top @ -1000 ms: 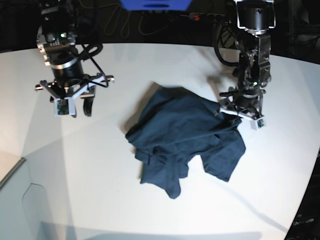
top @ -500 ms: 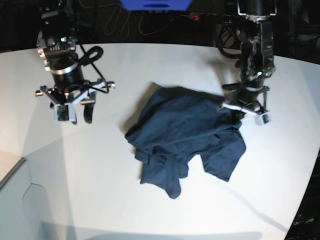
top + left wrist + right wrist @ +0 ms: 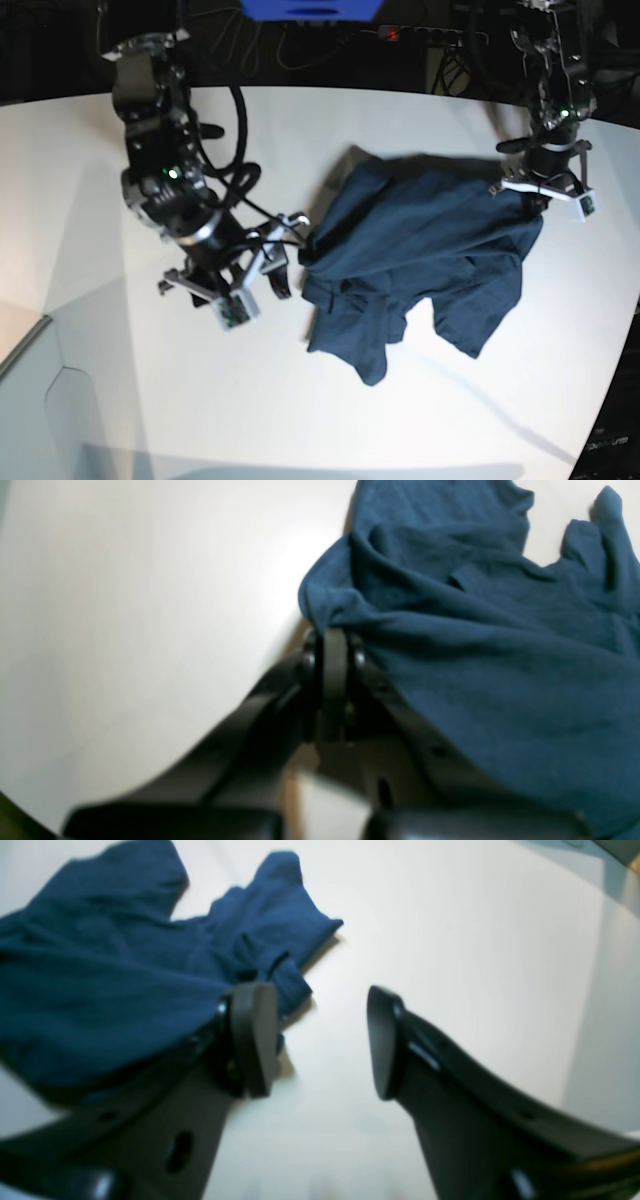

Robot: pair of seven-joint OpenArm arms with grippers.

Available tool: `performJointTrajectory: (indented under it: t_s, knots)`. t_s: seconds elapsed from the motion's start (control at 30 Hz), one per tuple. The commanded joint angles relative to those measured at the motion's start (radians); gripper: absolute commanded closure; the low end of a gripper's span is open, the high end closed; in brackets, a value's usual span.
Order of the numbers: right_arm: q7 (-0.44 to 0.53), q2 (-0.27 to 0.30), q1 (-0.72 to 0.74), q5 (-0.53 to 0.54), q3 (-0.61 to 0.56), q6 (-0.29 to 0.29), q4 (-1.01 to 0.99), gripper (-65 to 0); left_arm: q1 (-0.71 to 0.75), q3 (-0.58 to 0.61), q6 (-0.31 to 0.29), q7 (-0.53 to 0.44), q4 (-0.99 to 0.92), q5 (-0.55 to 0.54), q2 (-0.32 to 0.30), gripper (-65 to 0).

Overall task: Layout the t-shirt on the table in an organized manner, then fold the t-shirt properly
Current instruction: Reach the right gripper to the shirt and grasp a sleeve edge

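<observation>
The dark navy t-shirt [image 3: 430,250] lies crumpled right of centre on the white table [image 3: 400,420]. My left gripper [image 3: 535,205] is at the garment's far right edge. In the left wrist view that gripper [image 3: 332,640] is shut on a fold of the t-shirt [image 3: 475,655]. My right gripper [image 3: 268,285] hangs well above the table just left of the shirt's left edge. The right wrist view shows the right gripper [image 3: 320,1040] open with bare table between its fingers, and the t-shirt [image 3: 100,980] bunched beside its left finger [image 3: 255,1035].
A blue object [image 3: 310,8] and cables sit beyond the table's far edge, against a dark background. The table's curved edge runs down the right side. A grey lower surface [image 3: 30,420] shows at the bottom left.
My left gripper shut on the shirt's right edge and drew it right and back, shifting the whole shirt. My right arm swung across toward the shirt's left edge and its fingers spread wider.
</observation>
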Motion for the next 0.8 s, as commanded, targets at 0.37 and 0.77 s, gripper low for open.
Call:
performJointTrajectory:
  t_s: [0.37, 0.77]
  knots:
    - [0.094, -0.047, 0.388, 0.008, -0.242, 0.008, -0.583, -36.9, -0.002, 0.004, -0.002, -0.019, 0.012, 0.003, -0.004, -0.1]
    - [0.361, -0.072, 0.494, 0.008, -0.245, 0.008, -0.986, -36.9, 0.019, -0.002, -0.002, -0.019, 0.012, 0.003, -0.01, -0.1]
